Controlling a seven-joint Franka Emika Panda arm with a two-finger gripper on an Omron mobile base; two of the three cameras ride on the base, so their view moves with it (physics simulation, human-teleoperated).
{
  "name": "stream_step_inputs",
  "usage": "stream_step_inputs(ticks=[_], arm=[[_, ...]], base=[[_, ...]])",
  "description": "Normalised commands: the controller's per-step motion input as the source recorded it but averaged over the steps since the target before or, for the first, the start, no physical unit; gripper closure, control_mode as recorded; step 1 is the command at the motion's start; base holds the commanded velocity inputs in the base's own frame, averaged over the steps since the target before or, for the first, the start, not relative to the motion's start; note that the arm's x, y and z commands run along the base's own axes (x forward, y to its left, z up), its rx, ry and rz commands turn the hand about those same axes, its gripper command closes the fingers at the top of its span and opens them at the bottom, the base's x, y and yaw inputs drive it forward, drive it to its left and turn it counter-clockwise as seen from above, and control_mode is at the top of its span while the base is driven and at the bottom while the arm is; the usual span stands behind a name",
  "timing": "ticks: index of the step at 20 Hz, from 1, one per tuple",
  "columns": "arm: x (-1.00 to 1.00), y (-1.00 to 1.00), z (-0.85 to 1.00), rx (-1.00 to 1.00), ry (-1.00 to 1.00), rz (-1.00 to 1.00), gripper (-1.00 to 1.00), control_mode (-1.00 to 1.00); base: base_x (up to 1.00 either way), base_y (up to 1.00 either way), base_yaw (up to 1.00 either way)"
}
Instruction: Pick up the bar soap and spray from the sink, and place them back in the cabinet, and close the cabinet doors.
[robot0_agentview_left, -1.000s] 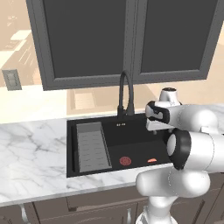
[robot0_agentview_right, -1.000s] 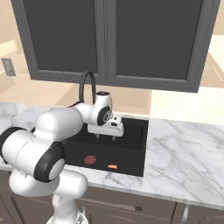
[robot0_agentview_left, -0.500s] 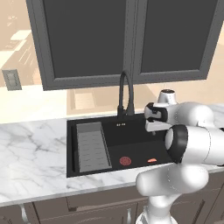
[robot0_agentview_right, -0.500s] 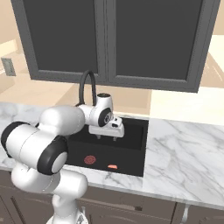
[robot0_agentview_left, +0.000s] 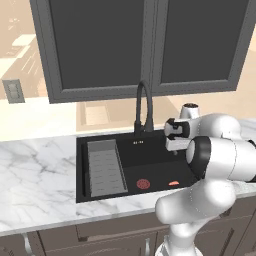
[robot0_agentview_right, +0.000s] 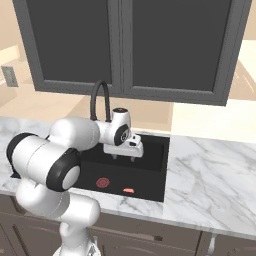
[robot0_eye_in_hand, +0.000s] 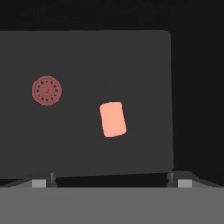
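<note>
While the tool (robot0_eye_in_hand: 111, 177) hangs wide open and empty, its tips are cut off above the bar soap (robot0_eye_in_hand: 113, 119)

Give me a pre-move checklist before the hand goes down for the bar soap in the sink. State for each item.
1. Hand open, holding nothing: ok.
2. Small flat salmon-pink bar soap in sight, lying flat on the floor of the black rectangular sink: ok.
3. Soap apart from the round dark-red slotted drain disc: ok.
4. Hand above the basin, clear of the black gooseneck faucet: ok.
5. Soap centred between the fingertips: ok.
6. Green spray bottle located: cannot tell.
</note>
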Motion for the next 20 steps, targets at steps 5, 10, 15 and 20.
stream_step_inputs(ticks=[5,10,15,20], arm=[[0.08,-0.02,-0.15,0.0,0.0,0.0,-1.0,-1.0],[0.04,0.0,-0.16,0.0,0.0,0.0,-1.0,-1.0],[0.01,0.0,-0.15,0.0,0.0,0.0,-1.0,-1.0],[0.0,0.0,-0.16,0.0,0.0,0.0,-1.0,-1.0]], base=[[0.0,0.0,0.0],[0.0,0.0,0.0],[0.0,0.0,0.0],[0.0,0.0,0.0]])
